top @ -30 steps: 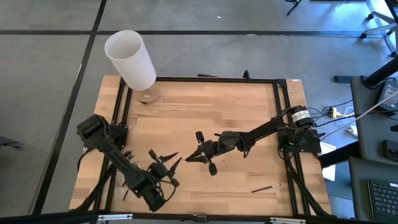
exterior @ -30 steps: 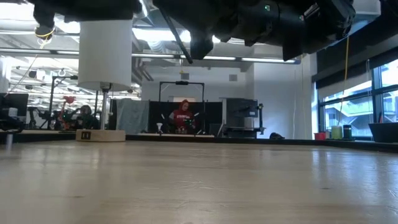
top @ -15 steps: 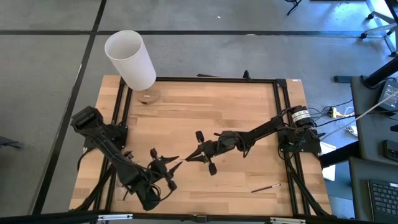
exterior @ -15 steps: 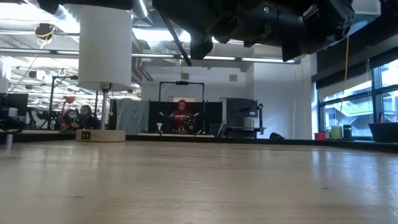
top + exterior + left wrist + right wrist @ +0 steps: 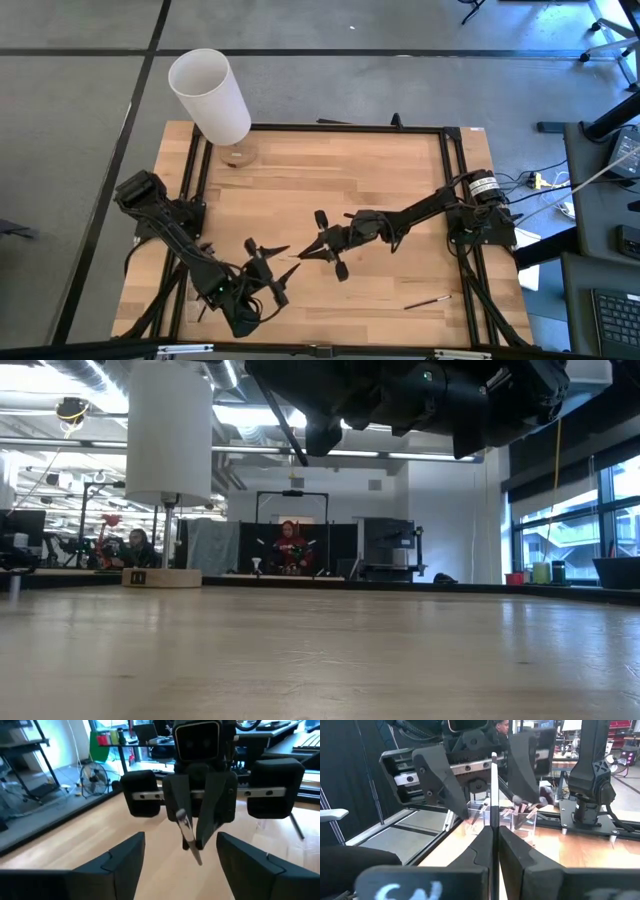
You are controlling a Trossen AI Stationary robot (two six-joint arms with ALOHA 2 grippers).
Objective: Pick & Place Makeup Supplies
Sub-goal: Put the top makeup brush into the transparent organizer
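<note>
Handover of makeup brush, mid-table.
My right gripper [image 5: 312, 250] pinched the makeup brush [image 5: 493, 790]; my left gripper [image 5: 268, 266], spread, faced it from 9 o'clock and likely needed to close.

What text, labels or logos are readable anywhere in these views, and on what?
No text reads legibly.
Pale lettering on the right arm's wrist housing: blurred, cut off.
Dark label on the white cylinder's base: too small.
X-shaped mark on a dark arm column: logo, no words.
</note>
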